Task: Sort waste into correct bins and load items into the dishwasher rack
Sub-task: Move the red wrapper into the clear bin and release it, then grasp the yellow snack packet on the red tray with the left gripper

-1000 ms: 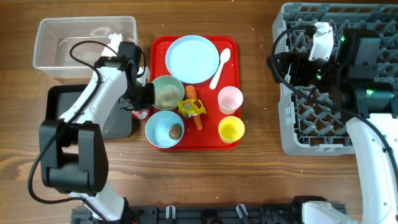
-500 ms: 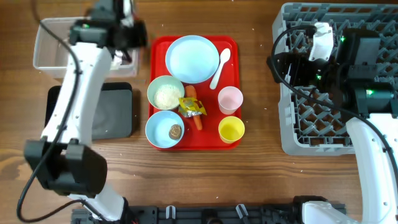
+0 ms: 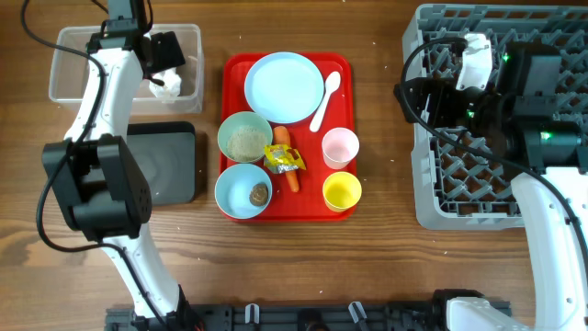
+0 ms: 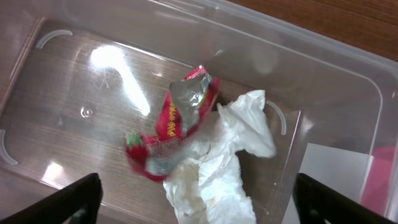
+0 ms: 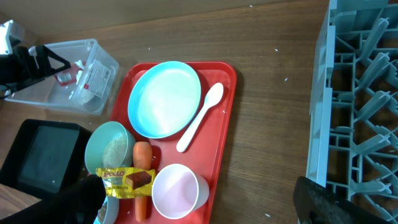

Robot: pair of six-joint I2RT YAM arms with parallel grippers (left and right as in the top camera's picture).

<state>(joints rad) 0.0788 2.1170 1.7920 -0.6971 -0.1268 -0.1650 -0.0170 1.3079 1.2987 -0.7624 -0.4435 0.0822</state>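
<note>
My left gripper (image 3: 167,51) hangs open over the clear tub (image 3: 69,78). Below it in the tub lie a red-white wrapper (image 4: 177,115), slightly blurred, and white tissue (image 4: 227,158); nothing is between the fingers. On the red tray stand the pale-blue plate (image 3: 283,87), white spoon (image 3: 325,99), a bowl of rice (image 3: 244,140), a bowl with a brown lump (image 3: 241,191), a yellow wrapper (image 3: 285,158) on the carrot (image 3: 290,177), pink cup (image 3: 340,147) and yellow cup (image 3: 342,191). My right gripper (image 3: 418,92) stays open and empty above the dishwasher rack's (image 3: 459,198) left edge.
The black tray (image 3: 165,165) lies just in front of the clear tub, left of the red tray (image 3: 347,69). Bare wooden table runs between the red tray and the rack. The right arm and its cables cover much of the rack.
The left arm swung from beside the rice bowl back to the clear tub carrying the red-white wrapper. Its jaws then opened and the wrapper dropped into the tub. The right arm stayed still.
</note>
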